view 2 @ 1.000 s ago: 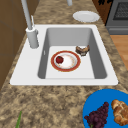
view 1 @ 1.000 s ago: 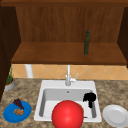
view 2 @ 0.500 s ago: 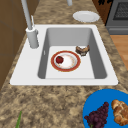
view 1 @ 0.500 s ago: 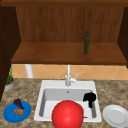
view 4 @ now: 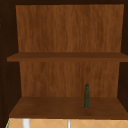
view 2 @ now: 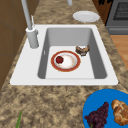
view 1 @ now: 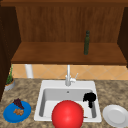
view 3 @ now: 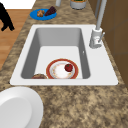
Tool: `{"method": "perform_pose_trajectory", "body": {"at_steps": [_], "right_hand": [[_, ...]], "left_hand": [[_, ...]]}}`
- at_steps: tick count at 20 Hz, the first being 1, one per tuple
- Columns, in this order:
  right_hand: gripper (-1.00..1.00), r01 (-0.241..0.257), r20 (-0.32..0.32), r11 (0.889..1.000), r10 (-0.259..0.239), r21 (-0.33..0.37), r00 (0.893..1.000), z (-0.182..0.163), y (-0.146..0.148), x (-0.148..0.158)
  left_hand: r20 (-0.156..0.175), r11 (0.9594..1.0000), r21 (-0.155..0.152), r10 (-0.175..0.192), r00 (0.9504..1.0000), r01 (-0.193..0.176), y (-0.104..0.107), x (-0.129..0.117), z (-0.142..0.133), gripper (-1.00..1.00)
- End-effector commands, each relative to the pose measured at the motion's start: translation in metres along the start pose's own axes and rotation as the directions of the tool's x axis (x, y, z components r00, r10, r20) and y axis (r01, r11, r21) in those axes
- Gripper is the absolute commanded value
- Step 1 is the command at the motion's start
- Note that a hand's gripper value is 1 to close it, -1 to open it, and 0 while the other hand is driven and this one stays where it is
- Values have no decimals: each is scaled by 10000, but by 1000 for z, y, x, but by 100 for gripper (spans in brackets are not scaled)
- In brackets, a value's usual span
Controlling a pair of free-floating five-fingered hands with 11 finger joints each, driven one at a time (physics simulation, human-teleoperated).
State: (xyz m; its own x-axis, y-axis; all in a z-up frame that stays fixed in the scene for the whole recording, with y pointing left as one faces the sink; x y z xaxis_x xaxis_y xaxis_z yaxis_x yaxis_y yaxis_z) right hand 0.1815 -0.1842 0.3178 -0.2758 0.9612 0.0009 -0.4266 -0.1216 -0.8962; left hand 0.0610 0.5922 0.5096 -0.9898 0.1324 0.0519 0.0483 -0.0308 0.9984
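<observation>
A black hand [view 1: 89, 98] hangs in front of the white sink [view 1: 47, 85], fingers drooping loosely, holding nothing, away from a red-rimmed plate [view 2: 65, 61].

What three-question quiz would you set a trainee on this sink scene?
1. True or false: the green bottle stands on the lower shelf.
2. Multiple choice: what lies on the red-rimmed plate in the sink? A. grapes; B. a red fruit; C. a spoon.
3. Short answer: in the front view, against which side of the sink does the right hand show?
Key: 1 true; 2 B; 3 the right side.
</observation>
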Motion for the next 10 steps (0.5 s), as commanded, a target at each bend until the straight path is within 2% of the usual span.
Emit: {"method": "perform_pose_trajectory", "body": {"at_steps": [1,3,5,10], "right_hand": [[0,0,0,10000,0,0,10000,0,0,0],[0,0,0,10000,0,0,10000,0,0,0],[0,0,0,10000,0,0,10000,0,0,0],[0,0,0,10000,0,0,10000,0,0,0]], "left_hand": [[-305,9998,41,171,9994,-170,19,0,-10,-100],[-281,9996,48,267,9992,-266,28,0,-12,-100],[-341,9998,32,172,9993,-171,38,2,-19,-100],[-155,9998,-6,220,9996,-220,62,9,-42,-100]]}}
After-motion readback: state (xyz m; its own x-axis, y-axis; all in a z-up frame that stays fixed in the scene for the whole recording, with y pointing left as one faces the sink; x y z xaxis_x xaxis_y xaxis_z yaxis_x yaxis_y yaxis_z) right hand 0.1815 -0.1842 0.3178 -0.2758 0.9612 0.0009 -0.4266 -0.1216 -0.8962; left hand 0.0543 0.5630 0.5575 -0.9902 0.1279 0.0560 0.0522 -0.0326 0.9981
